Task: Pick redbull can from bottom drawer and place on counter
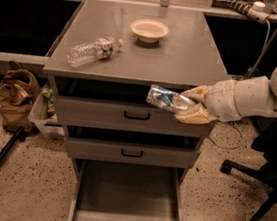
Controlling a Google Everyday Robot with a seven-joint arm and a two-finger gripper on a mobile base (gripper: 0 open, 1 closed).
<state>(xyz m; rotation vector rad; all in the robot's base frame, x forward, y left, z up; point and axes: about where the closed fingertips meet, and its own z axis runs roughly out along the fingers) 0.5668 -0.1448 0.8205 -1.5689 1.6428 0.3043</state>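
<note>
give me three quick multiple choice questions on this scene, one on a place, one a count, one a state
1. Where is the can?
A) on the floor beside the bag
B) in the gripper, in front of the top drawer
C) on the office chair

2. How many things lie on the counter?
A) none
B) two
C) four

3. The bottom drawer is:
A) pulled open
B) pushed shut
C) taken out of the cabinet

Answers:
1 B: the gripper clamps the can sideways, just below the counter's front edge.
2 B: only a plastic bottle on its side and a bowl are there.
3 A: its bare grey floor shows, sticking out in front of the cabinet.
</note>
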